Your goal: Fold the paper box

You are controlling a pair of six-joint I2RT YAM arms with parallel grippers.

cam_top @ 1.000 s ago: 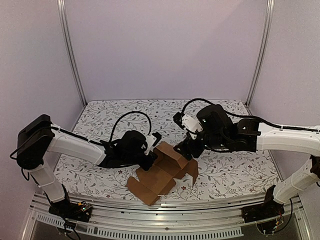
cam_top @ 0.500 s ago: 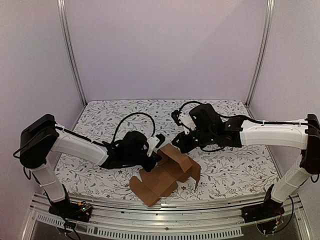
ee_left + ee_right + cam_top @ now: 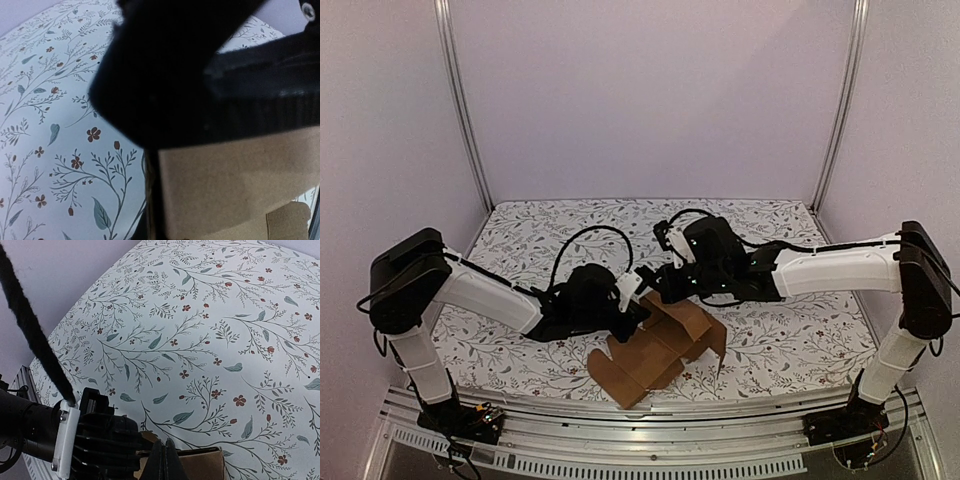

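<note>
The paper box (image 3: pixel 655 352), plain brown cardboard, lies half-folded near the table's front, with one wall raised and flaps spread. My left gripper (image 3: pixel 632 312) is shut on the box's raised left wall; in the left wrist view that wall (image 3: pixel 230 190) fills the lower right, beside my dark finger (image 3: pixel 152 200). My right gripper (image 3: pixel 658 285) is shut with nothing between its fingers. It hangs just behind the box, close to the left gripper. In the right wrist view the closed fingertips (image 3: pixel 165 459) sit over the box's top edge (image 3: pixel 200 465); whether they touch it I cannot tell.
The floral-patterned table cover (image 3: pixel 790 340) runs to pale walls at the back and sides. An aluminium rail (image 3: pixel 650 440) lines the front edge. The left gripper's black body (image 3: pixel 95 440) crowds the right wrist view's lower left.
The right gripper has shut and moved left, from the box's right side to just behind its raised wall. The left gripper and the box have shifted slightly right.
</note>
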